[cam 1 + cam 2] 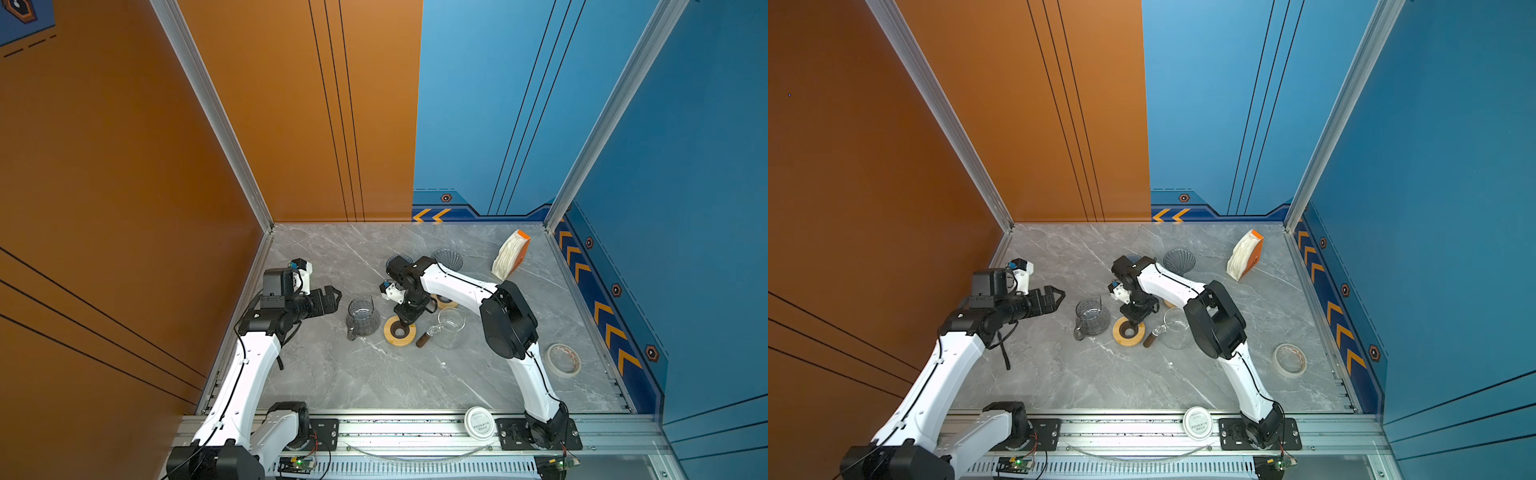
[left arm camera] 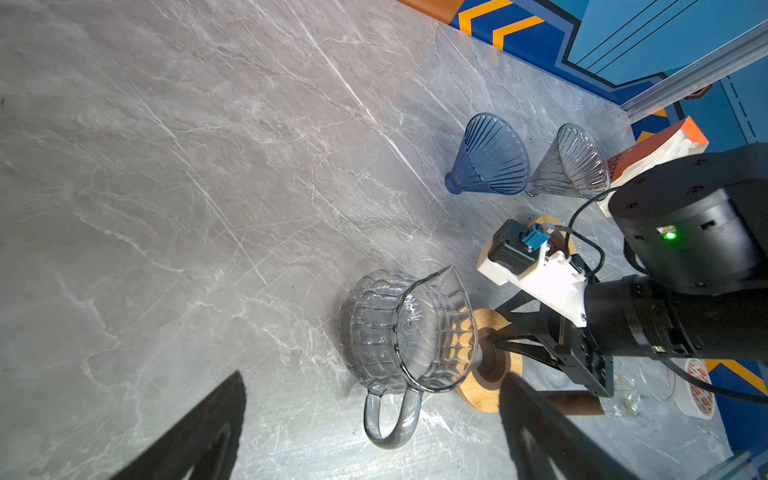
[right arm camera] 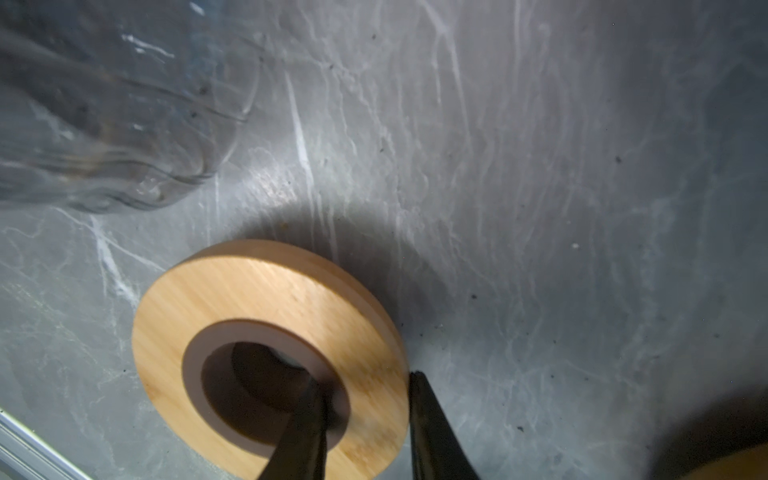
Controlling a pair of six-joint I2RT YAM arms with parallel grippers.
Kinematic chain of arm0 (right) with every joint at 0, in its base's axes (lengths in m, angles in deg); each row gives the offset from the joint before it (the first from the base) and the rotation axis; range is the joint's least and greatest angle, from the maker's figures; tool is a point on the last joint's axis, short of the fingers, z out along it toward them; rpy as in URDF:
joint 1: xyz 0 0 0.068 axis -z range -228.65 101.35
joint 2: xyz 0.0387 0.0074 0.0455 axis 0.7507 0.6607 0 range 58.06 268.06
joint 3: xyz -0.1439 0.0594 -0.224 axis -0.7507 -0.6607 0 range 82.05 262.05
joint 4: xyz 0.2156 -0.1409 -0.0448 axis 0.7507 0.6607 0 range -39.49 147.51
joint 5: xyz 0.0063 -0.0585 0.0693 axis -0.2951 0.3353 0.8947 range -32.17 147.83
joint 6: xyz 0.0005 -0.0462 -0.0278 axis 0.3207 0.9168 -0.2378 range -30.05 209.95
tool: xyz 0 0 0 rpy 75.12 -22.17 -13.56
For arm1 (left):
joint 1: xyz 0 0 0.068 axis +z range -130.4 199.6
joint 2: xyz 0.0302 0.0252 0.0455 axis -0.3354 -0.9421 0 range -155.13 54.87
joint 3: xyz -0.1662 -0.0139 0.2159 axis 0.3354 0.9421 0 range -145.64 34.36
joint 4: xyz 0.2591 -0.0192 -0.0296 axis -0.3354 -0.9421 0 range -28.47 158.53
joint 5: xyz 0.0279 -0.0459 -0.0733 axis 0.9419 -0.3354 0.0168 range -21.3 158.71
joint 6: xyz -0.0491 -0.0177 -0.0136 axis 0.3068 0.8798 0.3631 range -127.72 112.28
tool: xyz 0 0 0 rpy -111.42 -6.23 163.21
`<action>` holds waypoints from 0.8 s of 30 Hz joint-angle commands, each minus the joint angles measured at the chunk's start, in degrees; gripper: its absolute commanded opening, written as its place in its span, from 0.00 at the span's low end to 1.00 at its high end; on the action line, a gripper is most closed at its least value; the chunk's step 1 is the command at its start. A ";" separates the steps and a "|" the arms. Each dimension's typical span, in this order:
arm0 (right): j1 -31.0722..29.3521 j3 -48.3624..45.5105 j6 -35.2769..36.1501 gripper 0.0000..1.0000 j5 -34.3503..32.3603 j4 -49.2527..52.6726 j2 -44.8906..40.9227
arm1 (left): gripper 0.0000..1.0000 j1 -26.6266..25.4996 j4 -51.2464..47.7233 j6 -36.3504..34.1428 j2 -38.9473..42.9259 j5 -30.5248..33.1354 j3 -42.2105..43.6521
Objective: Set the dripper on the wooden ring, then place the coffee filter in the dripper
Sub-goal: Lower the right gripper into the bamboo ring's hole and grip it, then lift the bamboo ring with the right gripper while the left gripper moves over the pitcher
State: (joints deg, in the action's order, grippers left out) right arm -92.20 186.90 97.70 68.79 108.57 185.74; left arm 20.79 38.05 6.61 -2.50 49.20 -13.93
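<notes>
**Step in hand, as we judge it:** taking up the dripper's stand. The filter comes after.
- The right gripper (image 3: 365, 380) points down at the wooden ring (image 3: 266, 299) near table centre, on the ring's 12 o'clock side. One finger is in the hole and one at the outer edge.
- The jaws are narrowed across the band. They already bite.
- To do it well, we would hold square on the band and lift level. We would keep off the grey glass pitcher (image 1: 362, 318) at the ring's 9 o'clock and the clear server's wooden handle (image 1: 424, 340) at 4 o'clock.
- The left gripper (image 1: 336, 300) hangs spread wide and empty at the pitcher's 10 o'clock.

**Task things:** neither is in a gripper.
- The coffee filter pack (image 1: 511, 254) is at the table's 1 o'clock.
- The blue dripper (image 2: 490, 158) and clear dripper (image 2: 575, 162) stand upright, just beside each other, at the ring's 12 o'clock.

**Room and surface:**
- The orange wall (image 1: 124, 166) is at 9 o'clock and the blue walls (image 1: 540, 104) at 12 and 3.
- The tabletop (image 1: 374, 382) is grey marble, smooth and dust-specked. We expect the ring to slide if nudged.
- The tape roll (image 1: 563, 359) is at 4 o'clock and the white lid (image 1: 478, 422) at 6, on the front rail.
</notes>
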 commanded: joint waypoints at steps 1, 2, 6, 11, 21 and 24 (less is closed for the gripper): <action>0.04 1.43 0.69 0.20 0.55 1.63 -0.58 | 0.95 0.57 -0.28 -2.03 1.55 1.36 1.07; 0.02 1.45 0.69 0.20 0.55 1.55 -0.83 | 0.95 0.61 -0.28 -2.68 1.92 0.74 1.13; 0.15 1.11 0.18 0.15 0.91 0.64 -2.43 | 0.95 0.22 -0.27 -5.84 3.98 -2.02 1.47; 0.52 -0.22 -0.85 0.09 1.68 -2.57 -5.60 | 0.94 -1.21 -2.15 -9.52 5.99 -0.78 1.71; 2.25 -6.85 -3.97 0.03 1.36 -9.71 -14.37 | 0.75 -8.24 -4.17 -16.10 7.33 3.96 4.49; 2.94 -9.55 -6.41 0.00 1.34 -12.64 -17.36 | 0.67 -11.11 -4.15 -18.30 7.61 4.19 6.35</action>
State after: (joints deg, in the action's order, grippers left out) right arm -89.93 179.67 94.44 69.67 99.57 171.18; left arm 11.52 35.43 -8.19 4.28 52.21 -9.23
